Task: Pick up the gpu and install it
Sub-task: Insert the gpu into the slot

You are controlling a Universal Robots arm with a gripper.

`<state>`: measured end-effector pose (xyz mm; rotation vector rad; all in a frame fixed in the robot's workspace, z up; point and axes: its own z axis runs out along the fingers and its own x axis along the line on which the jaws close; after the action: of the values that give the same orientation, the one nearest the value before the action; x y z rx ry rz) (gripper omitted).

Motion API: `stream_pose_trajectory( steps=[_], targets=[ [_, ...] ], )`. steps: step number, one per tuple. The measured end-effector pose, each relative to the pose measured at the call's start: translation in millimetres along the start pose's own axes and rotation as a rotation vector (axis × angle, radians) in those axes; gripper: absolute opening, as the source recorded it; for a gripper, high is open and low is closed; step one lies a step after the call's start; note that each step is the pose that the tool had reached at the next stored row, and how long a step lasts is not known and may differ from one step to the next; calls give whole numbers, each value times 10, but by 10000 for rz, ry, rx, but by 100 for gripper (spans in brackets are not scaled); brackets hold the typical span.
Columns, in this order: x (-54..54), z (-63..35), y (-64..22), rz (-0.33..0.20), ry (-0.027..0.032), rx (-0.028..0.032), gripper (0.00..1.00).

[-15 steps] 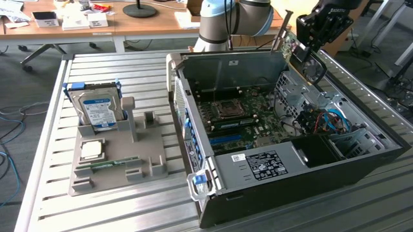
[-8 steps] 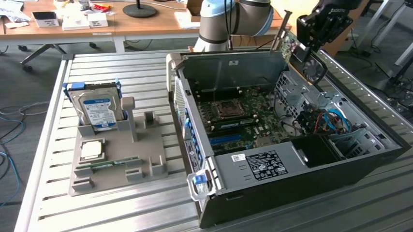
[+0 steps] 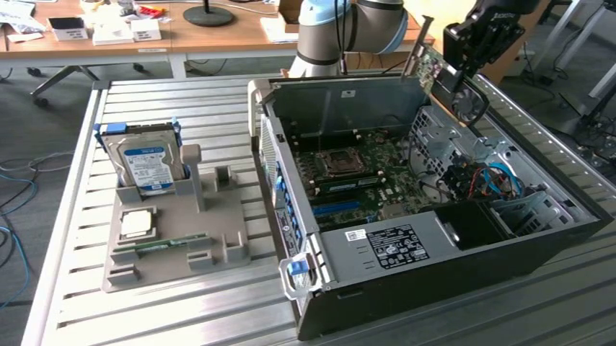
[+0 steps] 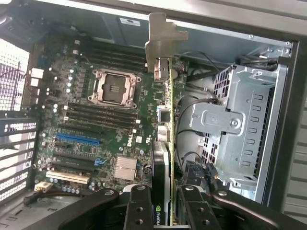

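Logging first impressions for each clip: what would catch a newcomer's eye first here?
The end effector holds the gpu edge-on above the open computer case, over the motherboard, with its silver bracket at the far end. On the exterior view's left, a hard drive stands upright in a gray fixture on the slatted metal table.

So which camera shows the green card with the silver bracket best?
The wrist view: the thin green circuit-board card with its silver metal bracket is close up, edge-on, clamped between the black jaws. The exterior view shows it small, held above the open grey computer case.
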<state>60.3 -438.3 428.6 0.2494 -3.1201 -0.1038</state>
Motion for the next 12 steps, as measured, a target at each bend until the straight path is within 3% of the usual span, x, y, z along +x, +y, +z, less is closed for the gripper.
stream_pose_trajectory(
  steps=[12],
  targets=[
    [0,0,0,-597,39,3,27]
  ],
)
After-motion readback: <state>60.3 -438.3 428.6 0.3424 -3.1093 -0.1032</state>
